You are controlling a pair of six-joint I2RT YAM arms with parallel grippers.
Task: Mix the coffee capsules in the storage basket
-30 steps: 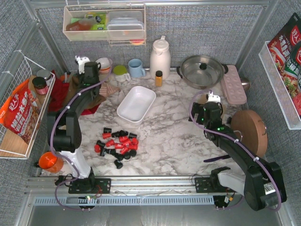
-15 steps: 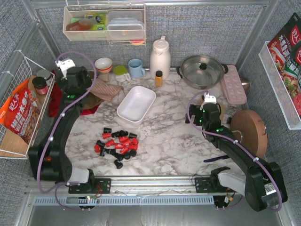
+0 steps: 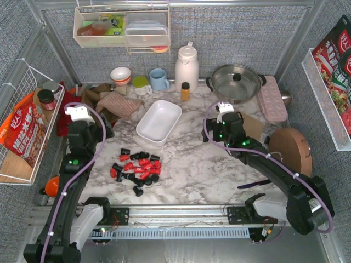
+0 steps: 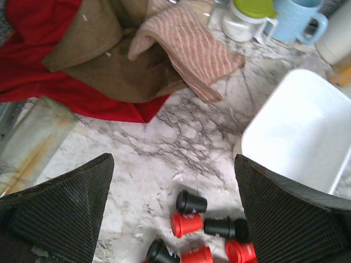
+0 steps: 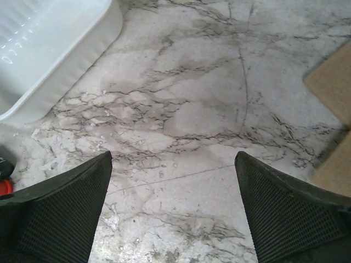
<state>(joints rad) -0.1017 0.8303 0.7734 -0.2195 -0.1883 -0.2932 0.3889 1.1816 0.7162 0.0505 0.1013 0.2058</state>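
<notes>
Since the earlier frames the left arm had drawn back from the cloths at the rear left toward the near edge, and its claw had gone from closed to spread. The right arm had swung left toward the table's middle.

Left claw [image 4: 173, 181]: fingers wide apart, nothing between them, hanging above bare marble just beyond the coffee capsules [image 3: 137, 167]. Right claw [image 5: 173, 181]: likewise apart and empty, over open table right of the storage basket [image 3: 159, 120].

The capsules, red and black, lay in a tight heap on the table, just near of the basket. The basket stood empty.

Risks noted:
- The heap was crowded, so closing fingers could pinch two pods or knock neighbours away. Pods lying on their sides looked likely to roll.
- The basket looked light, and a bump from either arm could slide it.
- Both arms pointed toward the same patch and could foul each other.

Surroundings: the striped cloth [image 3: 118, 104] and red cloth [image 3: 68, 107] lay close behind the left claw and could snag it. The white jug [image 3: 186, 67], pot [image 3: 236, 82] and pink tray [image 3: 271, 97] stood well clear at the rear.
</notes>
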